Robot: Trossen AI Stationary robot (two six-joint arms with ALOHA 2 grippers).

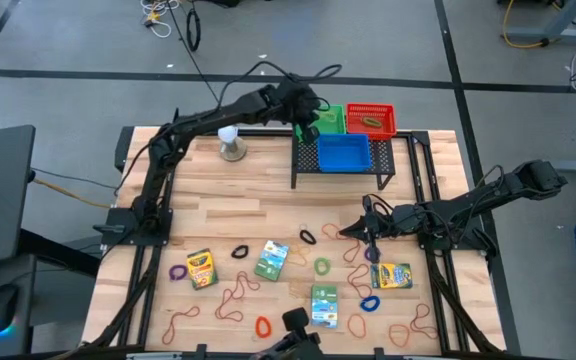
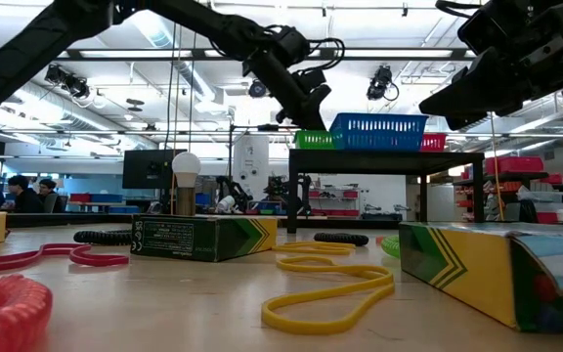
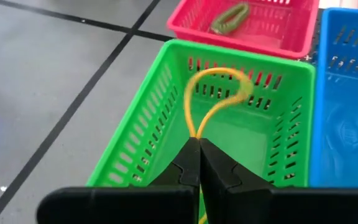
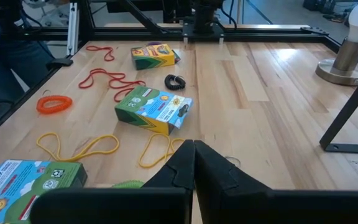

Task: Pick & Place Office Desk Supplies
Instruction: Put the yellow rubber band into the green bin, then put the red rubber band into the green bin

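My left gripper (image 3: pixel 199 142) is shut on a yellow rubber band (image 3: pixel 219 78), right over the green basket (image 3: pixel 166 124) on the black rack (image 1: pixel 343 170) at the table's far side. In the high view it (image 1: pixel 311 125) is above that basket (image 1: pixel 332 120). My right gripper (image 4: pixel 194 148) is shut and holds nothing. It is held well above the middle right part of the table (image 1: pixel 351 232). Ahead of it lie crayon boxes (image 4: pixel 153 111) and loose rubber bands (image 4: pixel 79 148). My left gripper pinches the yellow rubber band where its two strands meet (image 3: pixel 196 130), between the two fingertips. The fingers slant down toward the right. The loop sticks out past the tips, open and lifted clear, over the inside of the green basket.
A red basket (image 3: pixel 260 28) holding a green loop (image 3: pixel 229 17) and a blue basket (image 3: pixel 347 93) stand beside the green one. A white ball on a round stand (image 1: pixel 230 142) is left of the rack. Crayon boxes (image 1: pixel 200 268) (image 1: pixel 392 275), bands and small loops litter the near half.
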